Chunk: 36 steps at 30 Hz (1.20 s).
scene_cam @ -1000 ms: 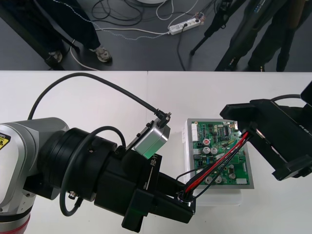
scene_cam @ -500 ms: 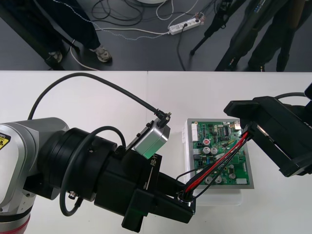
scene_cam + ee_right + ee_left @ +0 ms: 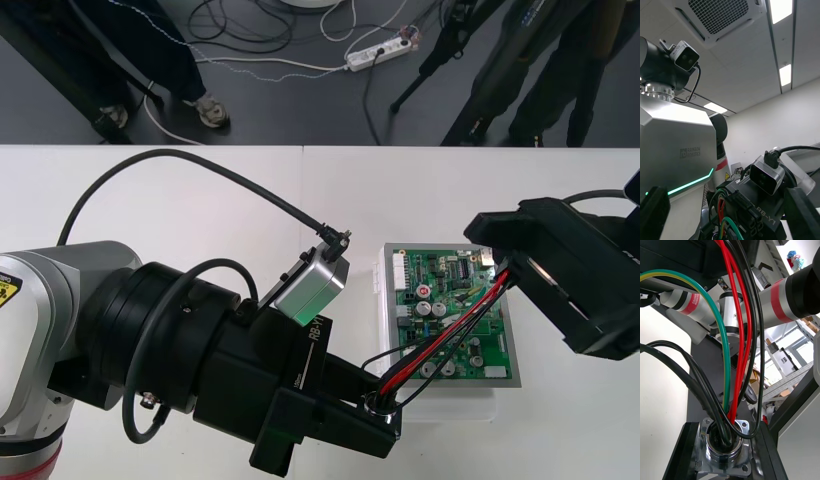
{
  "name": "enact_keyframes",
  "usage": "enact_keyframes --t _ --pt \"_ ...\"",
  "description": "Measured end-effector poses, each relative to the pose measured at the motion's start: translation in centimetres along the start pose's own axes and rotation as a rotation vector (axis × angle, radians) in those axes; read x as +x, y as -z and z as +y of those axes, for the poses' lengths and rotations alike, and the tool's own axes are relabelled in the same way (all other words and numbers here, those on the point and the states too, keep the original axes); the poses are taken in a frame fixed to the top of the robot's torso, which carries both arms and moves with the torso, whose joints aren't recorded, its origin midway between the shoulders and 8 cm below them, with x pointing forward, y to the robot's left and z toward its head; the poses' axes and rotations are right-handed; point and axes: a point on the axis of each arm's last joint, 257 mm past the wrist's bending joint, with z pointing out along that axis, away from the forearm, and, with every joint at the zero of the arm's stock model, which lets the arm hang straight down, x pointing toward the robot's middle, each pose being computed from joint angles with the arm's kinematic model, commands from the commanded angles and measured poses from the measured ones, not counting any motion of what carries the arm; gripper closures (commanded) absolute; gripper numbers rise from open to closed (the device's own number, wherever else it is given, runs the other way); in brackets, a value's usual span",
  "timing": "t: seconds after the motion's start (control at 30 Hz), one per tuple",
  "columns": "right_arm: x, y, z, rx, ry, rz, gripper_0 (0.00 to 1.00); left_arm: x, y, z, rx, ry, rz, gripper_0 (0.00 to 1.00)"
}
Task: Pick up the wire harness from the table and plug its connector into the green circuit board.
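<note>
My left gripper point(image 3: 385, 412) is shut on the wire harness's round metal socket point(image 3: 724, 452) just off the near left corner of the green circuit board point(image 3: 445, 300). Its fingers point(image 3: 685, 453) press the socket's flange from both sides. Red, black and green wires point(image 3: 450, 330) rise from the socket across the board to my right gripper point(image 3: 505, 262), which hangs over the board's far right edge. Its fingers point(image 3: 803, 210) stand far apart, open. The black plug point(image 3: 743, 212) sits between them without touching either. The plug is not in the board.
The board rests on a white base point(image 3: 450, 405) right of the table's middle. My left arm point(image 3: 150, 340) covers the near left of the table, and its wrist camera point(image 3: 312, 285) sits beside the board. Beyond the far edge, cables and a power strip point(image 3: 378, 52) lie on the dark floor.
My right gripper has drifted slightly to the right over the board's far right edge. The left gripper and the socket have stayed put.
</note>
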Motion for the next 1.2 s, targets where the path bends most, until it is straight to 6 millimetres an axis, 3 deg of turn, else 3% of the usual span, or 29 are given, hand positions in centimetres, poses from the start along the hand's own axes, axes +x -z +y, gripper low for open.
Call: enact_keyframes --t 1.1,1.13,1.17,1.2 --pt "0.17 0.29 -0.30 0.013 -0.002 0.005 1.00 -0.31 -0.01 0.08 -0.003 0.000 -0.012 0.97" --pt "0.16 0.32 -0.32 0.014 -0.001 0.005 1.00 -0.37 0.00 0.10 -0.003 0.000 -0.014 0.87" --pt "0.15 0.35 -0.35 0.015 -0.001 0.005 1.00 -0.42 0.00 0.11 -0.004 0.000 -0.016 0.60" --pt "0.15 0.38 -0.37 0.016 -0.001 0.004 1.00 -0.47 0.00 0.13 -0.005 0.000 -0.019 0.43"
